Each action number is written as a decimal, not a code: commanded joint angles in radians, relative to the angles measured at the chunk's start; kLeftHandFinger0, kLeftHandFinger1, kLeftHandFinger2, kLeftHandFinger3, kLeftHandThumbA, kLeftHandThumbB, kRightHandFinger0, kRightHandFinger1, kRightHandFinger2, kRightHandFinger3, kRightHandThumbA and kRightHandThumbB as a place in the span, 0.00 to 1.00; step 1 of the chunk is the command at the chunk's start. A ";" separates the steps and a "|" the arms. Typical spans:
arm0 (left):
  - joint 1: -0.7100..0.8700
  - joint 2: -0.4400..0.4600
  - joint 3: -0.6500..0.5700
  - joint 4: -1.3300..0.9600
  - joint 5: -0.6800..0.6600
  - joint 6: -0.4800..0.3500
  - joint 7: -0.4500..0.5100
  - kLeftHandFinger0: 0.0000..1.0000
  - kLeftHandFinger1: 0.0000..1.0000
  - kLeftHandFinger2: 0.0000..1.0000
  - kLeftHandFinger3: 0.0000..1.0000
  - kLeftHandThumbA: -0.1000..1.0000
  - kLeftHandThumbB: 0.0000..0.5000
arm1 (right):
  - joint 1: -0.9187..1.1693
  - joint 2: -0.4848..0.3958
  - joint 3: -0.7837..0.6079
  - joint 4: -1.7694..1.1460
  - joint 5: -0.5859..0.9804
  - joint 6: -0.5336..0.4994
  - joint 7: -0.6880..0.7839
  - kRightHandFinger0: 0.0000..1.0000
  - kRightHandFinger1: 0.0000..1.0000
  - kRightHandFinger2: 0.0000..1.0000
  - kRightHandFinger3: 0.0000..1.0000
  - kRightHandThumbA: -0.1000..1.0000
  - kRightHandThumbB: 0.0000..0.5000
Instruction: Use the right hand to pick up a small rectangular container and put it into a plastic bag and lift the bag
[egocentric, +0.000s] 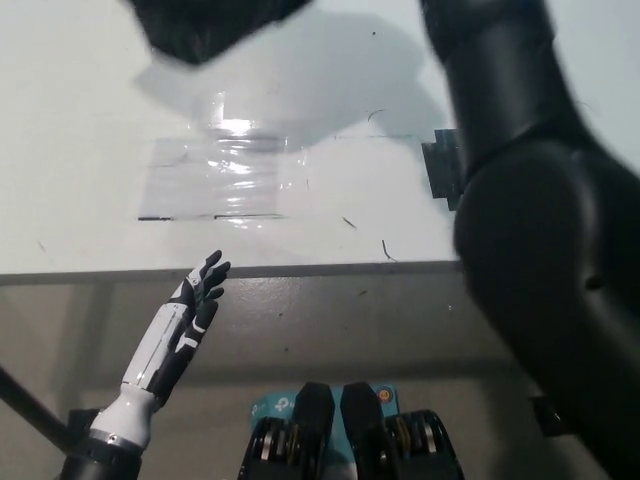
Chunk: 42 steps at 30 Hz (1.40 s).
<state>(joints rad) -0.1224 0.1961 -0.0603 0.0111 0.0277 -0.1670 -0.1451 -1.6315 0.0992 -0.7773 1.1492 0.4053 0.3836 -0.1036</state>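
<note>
The white left hand (197, 298) rests low at the left, below the front edge of the white surface (80, 120); its fingers (212, 272) are stretched out and slightly apart, holding nothing. Beyond those fingertips, up on the surface, lies a patch of clear shiny film (220, 180), flat, with a bright glare at its far edge. Farther still, at the top edge of the view, hangs a dark plastic bag (205, 25) (only its lower part shows), raised off the surface with its shadow spread beneath it. The black right arm (530, 230) fills the right side and rises out of the top of the view; the right hand itself is out of view, so its fingers cannot be told. A dark square patch (442, 170) on the surface is partly hidden behind that arm. The small container is not visible.
</note>
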 joint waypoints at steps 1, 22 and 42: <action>-0.022 0.016 -0.003 -0.027 0.008 -0.010 -0.015 1.00 1.00 1.00 1.00 0.96 0.61 | -0.016 0.028 0.031 -0.077 0.082 0.023 0.014 0.00 0.06 0.62 1.00 0.00 0.21; -0.034 0.023 -0.011 -0.033 0.033 0.016 -0.015 1.00 1.00 1.00 1.00 0.92 0.52 | 0.230 -0.024 0.346 -0.042 -0.065 0.002 0.061 0.00 0.14 0.68 1.00 0.00 0.31; -0.031 0.028 -0.024 -0.040 0.040 0.025 -0.018 1.00 1.00 1.00 1.00 0.92 0.47 | 0.273 -0.221 0.905 -0.140 -0.367 -0.018 0.196 1.00 1.00 1.00 1.00 0.87 0.98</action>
<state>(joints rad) -0.1336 0.2097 -0.0837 0.0052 0.0608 -0.1388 -0.1455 -1.2884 -0.0842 0.0588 1.0925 0.1508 0.4142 0.0703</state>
